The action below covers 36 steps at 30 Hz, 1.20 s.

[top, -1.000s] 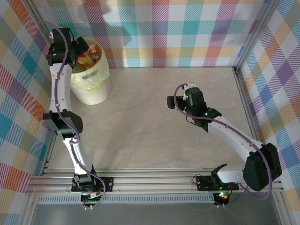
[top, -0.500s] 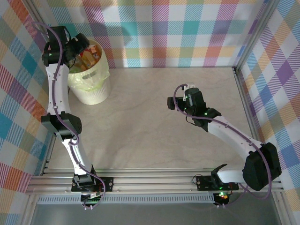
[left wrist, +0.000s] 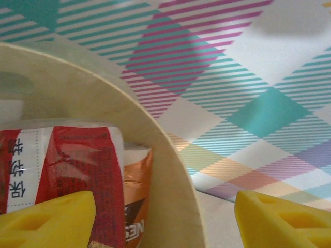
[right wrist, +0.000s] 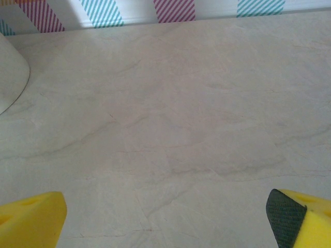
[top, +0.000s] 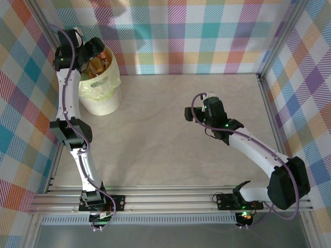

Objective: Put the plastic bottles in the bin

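Now left jaws shifted rightward over the bin (top: pixel 103 98), parted, right jaws wide apart.

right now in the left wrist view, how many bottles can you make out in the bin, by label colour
red-label bottle: 1
orange-label bottle: 1
total: 2 bottles told apart, both inside the bin
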### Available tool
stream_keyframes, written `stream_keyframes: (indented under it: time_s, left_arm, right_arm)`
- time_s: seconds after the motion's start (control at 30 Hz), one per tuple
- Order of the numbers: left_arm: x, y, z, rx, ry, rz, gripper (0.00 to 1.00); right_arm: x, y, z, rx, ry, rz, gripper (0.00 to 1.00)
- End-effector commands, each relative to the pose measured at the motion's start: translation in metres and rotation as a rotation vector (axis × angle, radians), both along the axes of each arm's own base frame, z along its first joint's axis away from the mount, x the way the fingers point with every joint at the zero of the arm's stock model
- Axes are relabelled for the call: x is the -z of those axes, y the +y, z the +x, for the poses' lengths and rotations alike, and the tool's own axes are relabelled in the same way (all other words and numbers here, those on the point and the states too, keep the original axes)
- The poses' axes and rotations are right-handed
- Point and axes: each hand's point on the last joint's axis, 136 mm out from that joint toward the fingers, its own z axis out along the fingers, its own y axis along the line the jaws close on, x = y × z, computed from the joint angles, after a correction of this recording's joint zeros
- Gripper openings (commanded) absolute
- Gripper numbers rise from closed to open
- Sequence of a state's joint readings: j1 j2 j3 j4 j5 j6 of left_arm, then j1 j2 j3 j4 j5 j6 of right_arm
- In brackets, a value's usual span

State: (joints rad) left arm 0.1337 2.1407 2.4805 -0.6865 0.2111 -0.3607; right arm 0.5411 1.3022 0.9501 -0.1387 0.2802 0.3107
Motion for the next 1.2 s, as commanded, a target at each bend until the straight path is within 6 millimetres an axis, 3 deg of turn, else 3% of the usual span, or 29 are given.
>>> stream_keyframes:
  time_s: [0.0, 0.13, 0.33, 0.6, 0.77, 0.97, 1.17]
  left_arm:
    - [0.043, 0.038, -0.019, -0.210, 0.187, 0.034, 0.72]
    - [0.044, 0.046, -0.033, -0.272, 0.208, 0.037, 0.72]
    - [0.012, 0.051, -0.051, -0.331, 0.154, 0.028, 0.79]
    - [-0.037, 0.013, -0.081, -0.147, 0.013, -0.027, 0.88]
    - [-0.065, -0.002, -0.125, -0.090, -0.105, -0.019, 0.96]
    - [-0.062, -0.006, -0.191, -0.111, -0.171, 0.019, 1.00]
    - [-0.013, 0.013, -0.249, -0.266, -0.158, 0.067, 1.00]
  right_arm:
    - [-0.004, 0.004, 0.004, 0.006, 0.004, 0.013, 1.00]
    - [-0.005, 0.005, 0.005, 0.005, 0.004, 0.012, 1.00]
    - [-0.007, 0.002, 0.004, 0.016, -0.001, 0.014, 1.00]
    - [-0.012, -0.008, 0.001, 0.052, -0.038, 0.011, 1.00]
    - [-0.014, -0.029, -0.001, 0.081, -0.139, -0.061, 1.00]
    - [0.002, -0.080, 0.001, 0.160, -0.170, -0.222, 1.00]
    - [0.030, -0.130, 0.006, 0.235, -0.160, -0.297, 1.00]
